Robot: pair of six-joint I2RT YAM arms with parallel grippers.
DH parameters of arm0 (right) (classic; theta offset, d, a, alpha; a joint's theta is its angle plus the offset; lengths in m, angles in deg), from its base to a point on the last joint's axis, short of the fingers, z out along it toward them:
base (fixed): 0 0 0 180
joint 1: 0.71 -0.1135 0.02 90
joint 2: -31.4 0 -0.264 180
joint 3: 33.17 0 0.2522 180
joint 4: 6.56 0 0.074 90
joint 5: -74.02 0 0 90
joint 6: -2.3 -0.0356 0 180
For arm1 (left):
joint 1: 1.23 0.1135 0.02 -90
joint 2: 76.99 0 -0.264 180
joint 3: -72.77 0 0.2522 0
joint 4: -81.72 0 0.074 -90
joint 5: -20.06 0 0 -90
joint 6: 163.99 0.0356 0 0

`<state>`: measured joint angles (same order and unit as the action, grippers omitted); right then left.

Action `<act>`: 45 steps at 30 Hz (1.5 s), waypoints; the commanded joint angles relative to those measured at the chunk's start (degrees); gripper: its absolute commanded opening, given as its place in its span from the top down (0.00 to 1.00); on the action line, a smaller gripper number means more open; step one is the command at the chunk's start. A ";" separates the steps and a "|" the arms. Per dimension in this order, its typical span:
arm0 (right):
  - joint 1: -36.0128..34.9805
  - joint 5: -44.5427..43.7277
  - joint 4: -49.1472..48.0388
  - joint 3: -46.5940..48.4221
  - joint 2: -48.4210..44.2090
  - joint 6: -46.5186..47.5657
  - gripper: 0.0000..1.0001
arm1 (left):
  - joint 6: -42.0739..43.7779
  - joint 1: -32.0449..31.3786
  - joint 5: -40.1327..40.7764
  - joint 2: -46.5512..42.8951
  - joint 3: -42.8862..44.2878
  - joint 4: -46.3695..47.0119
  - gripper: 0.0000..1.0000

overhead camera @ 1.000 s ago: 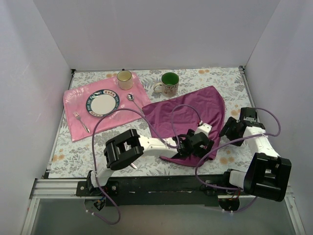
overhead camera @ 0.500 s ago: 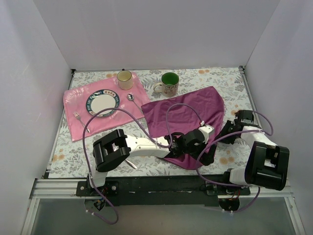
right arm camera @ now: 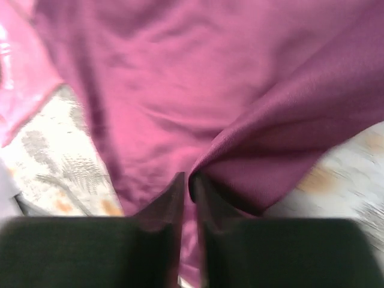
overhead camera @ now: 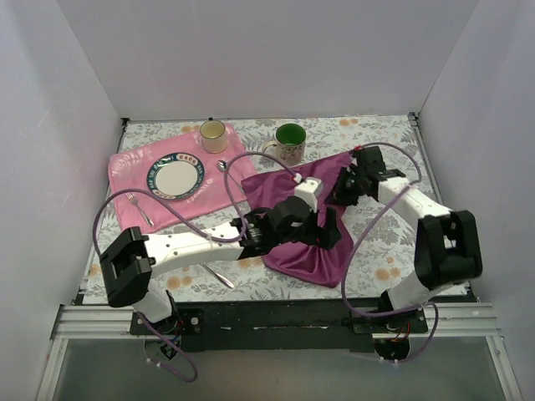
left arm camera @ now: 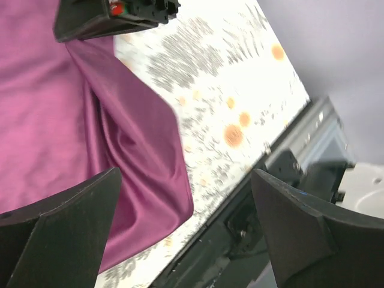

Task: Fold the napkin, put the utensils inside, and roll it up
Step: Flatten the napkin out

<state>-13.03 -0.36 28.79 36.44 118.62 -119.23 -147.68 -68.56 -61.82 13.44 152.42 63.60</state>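
Since the napkin [overhead camera: 301, 259] is a soft, slightly shiny cloth, I judge it light, limp and slippery. It drapes and slides rather than keeping a crease, so a pinch on an edge or corner should hold better than one in the middle of the sheet.

Seen from above, it lies on the floral worktop [overhead camera: 384, 251] from the centre out toward 3 o'clock. It is rumpled, with one side lifted and doubled over itself, and its low point hangs toward 5 o'clock.

The right hand [overhead camera: 344, 185] is at the cloth's 1 o'clock edge. In its wrist view the right hand [right arm camera: 189, 180] has its fingers nearly together and clenched on a raised ridge of napkin [right arm camera: 180, 90], so it is grasping the cloth. The left hand [overhead camera: 322, 232] reaches across to the middle of the napkin. In its own view the left hand [left arm camera: 186, 177] is spread wide and released, with nothing between the fingers. Below it are a loose fold of napkin [left arm camera: 54, 120] and bare worktop.

The fork [overhead camera: 138, 207] lies at 9 o'clock on the pink mat [overhead camera: 134, 171], and the spoon [overhead camera: 224, 166] lies at about 11 o'clock by the mat's edge. The fork is well apart from the napkin, but the spoon's handle lies right by its edge. They look thin, stiff and slick, and lying flat they are hard to get under, so mid-handle seems the best place to grip. The fold looks unfinished, and I judge the free edge nearest the left hand the likeliest next hold.
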 commanded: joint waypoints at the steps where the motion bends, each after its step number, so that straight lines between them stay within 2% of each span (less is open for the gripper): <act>1: -3.68 7.95 -2.96 11.81 6.30 -6.53 0.50 | -3.83 4.83 3.49 -6.05 -4.18 -3.63 0.09; 3: -3.33 5.05 -2.34 10.25 2.88 -3.47 0.31 | -3.65 5.36 2.52 -6.76 -5.07 -3.99 0.08; 5: -2.72 1.35 -1.81 7.09 -0.63 -0.39 0.21 | -3.57 5.72 2.52 -6.76 -5.24 -4.96 0.08; 7: -1.93 1.00 -1.90 3.58 -2.14 3.99 0.21 | -3.30 6.86 -0.98 -6.06 -5.24 -3.74 0.08; 12: 0.62 -2.08 -1.02 -0.31 -2.23 9.72 0.26 | -1.81 7.83 -8.20 0.96 0.44 -2.58 0.19; 16: 4.13 -3.48 2.74 0.22 -0.39 12.54 0.42 | 0.38 7.39 -13.83 10.26 5.81 -2.76 0.28; 18: 7.11 -1.14 3.64 -2.41 -1.08 13.68 0.38 | 1.62 5.21 -11.56 13.18 8.63 -5.12 0.27; 19: 7.91 0.80 2.94 -3.90 -1.87 13.95 0.28 | 1.88 4.50 -9.37 14.41 10.04 -7.05 0.26; 24: 8.54 11.68 -1.18 -16.62 -8.73 15.00 0.20 | -1.19 3.70 -7.08 10.30 5.49 -4.08 0.25; 27: 8.36 15.57 -5.93 -19.99 -9.87 14.04 0.20 | -2.16 3.70 -3.83 5.64 2.67 -3.38 0.25; 30: 8.27 15.93 -8.66 -21.66 -9.35 13.42 0.25 | -2.68 3.79 1.08 0.82 0.13 -3.81 0.24; 31: 8.19 16.20 -9.01 -21.58 -9.00 13.34 0.37 | -3.03 3.87 2.67 -0.77 -0.66 -3.99 0.24; 33: 6.52 14.98 -8.40 -20.79 -9.17 13.25 0.54 | -4.17 3.87 6.97 -5.32 -4.18 -3.55 0.24; 34: 5.38 13.84 -7.70 -19.22 -9.96 12.90 0.71 | -4.62 4.05 8.30 -6.75 -5.15 -3.72 0.24; 38: -3.48 10.40 -5.32 -15.00 -12.42 7.11 0.87 | -8.57 4.14 16.56 -13.95 -9.72 -5.83 0.24; 39: -8.29 9.44 -6.72 -14.38 -12.95 5.35 0.88 | -9.27 4.22 17.97 -15.36 -11.55 -6.36 0.24; 42: -16.12 6.89 -8.92 -10.69 -13.22 -0.80 0.89 | -11.47 4.22 23.42 -20.55 -14.02 -7.32 0.22; 44: -19.48 8.19 -14.18 -9.63 -10.68 -3.17 0.75 | -12.62 4.22 26.05 -23.54 -16.05 -7.85 0.21; 45: -19.59 12.73 -14.98 -8.75 -9.19 -3.54 0.67 | -12.70 4.31 26.33 -24.33 -16.58 -7.77 0.20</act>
<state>-28.61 8.40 21.18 23.55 107.21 -116.24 -157.47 -64.65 -44.18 -6.45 138.34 57.64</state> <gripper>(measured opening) 0.220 0.783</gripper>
